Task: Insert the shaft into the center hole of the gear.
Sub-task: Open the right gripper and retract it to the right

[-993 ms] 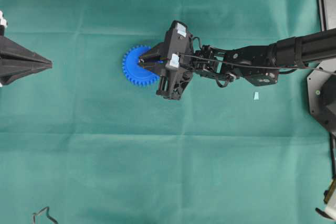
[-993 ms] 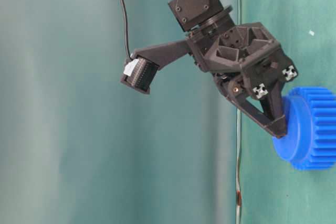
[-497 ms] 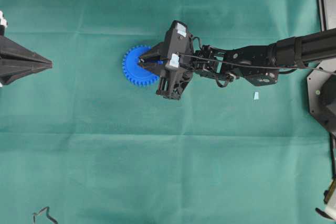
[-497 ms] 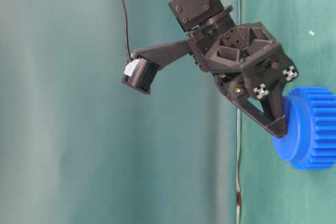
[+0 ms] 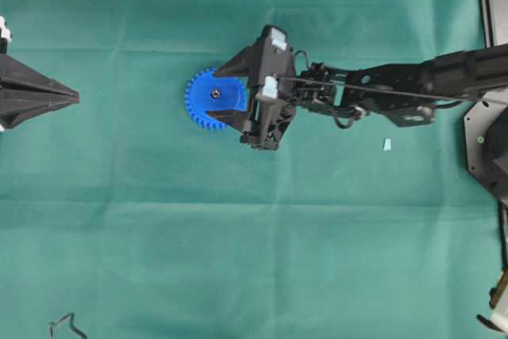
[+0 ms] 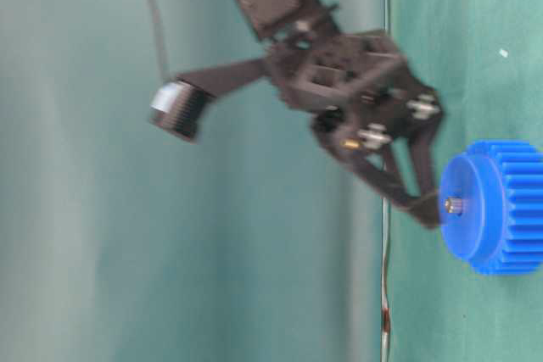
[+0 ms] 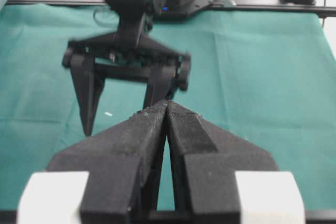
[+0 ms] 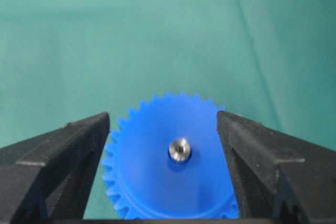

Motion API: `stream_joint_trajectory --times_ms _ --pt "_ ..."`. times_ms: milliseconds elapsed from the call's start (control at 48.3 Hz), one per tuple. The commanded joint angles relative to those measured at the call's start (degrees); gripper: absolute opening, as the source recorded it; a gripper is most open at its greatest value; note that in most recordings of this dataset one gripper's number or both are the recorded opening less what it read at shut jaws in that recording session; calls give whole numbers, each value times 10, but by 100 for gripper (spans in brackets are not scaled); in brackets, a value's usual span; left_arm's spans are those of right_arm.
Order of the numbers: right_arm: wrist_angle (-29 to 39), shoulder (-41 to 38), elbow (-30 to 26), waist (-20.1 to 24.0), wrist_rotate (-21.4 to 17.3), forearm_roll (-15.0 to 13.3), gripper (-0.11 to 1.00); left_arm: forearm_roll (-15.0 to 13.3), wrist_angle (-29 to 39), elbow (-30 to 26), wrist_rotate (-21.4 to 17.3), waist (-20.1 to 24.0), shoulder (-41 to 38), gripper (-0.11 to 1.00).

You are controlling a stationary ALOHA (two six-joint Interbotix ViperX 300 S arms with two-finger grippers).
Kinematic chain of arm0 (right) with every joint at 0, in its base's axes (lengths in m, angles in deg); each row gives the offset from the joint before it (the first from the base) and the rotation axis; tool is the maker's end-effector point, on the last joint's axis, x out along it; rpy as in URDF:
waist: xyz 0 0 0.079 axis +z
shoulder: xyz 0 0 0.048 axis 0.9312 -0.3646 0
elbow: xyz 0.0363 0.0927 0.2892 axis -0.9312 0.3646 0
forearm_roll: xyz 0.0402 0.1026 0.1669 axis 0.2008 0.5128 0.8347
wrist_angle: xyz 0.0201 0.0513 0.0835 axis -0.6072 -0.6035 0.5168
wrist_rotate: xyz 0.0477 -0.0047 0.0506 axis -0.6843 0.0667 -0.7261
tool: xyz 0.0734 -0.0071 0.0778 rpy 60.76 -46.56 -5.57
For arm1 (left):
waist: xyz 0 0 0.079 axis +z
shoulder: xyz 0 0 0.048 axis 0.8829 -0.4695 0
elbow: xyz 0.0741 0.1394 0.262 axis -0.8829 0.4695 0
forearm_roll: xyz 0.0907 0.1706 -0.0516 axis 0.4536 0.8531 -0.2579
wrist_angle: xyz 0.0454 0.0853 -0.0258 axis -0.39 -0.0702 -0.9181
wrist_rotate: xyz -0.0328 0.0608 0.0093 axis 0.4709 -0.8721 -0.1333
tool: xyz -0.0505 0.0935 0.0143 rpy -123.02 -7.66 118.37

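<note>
Silvery round shaft (image 8: 179, 149) upright in toothed blue plastic gear (image 8: 157, 182)

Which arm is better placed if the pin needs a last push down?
Probably the right: its open gripper hangs over the gear, straddling the shaft. The left gripper, shut, sits far off.

Your right arm (image 5: 413, 89) is matte black throughout, a boxy linkage with a thin black cable running along its top. Its claw (image 5: 226, 94) has two wedge-shaped black fingers and small white tags at 12 o'clock on the housing. Brass-coloured screw heads (image 6: 361, 137) dot the frame. Your left claw (image 7: 167, 109) shows black foam-textured pads and white blocks at 6 o'clock.
</note>
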Motion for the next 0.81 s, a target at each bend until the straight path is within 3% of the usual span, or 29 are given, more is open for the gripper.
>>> stream_joint_trajectory --times_ms 0,290,786 --pt "8 54 -1 -1 4 -4 87 2 -2 -14 1 -1 -4 0" --pt "71 198 23 -1 36 -4 87 2 -1 -14 1 -2 -4 0" --pt "72 393 142 -1 48 -4 87 2 1 -14 1 -1 1 0"
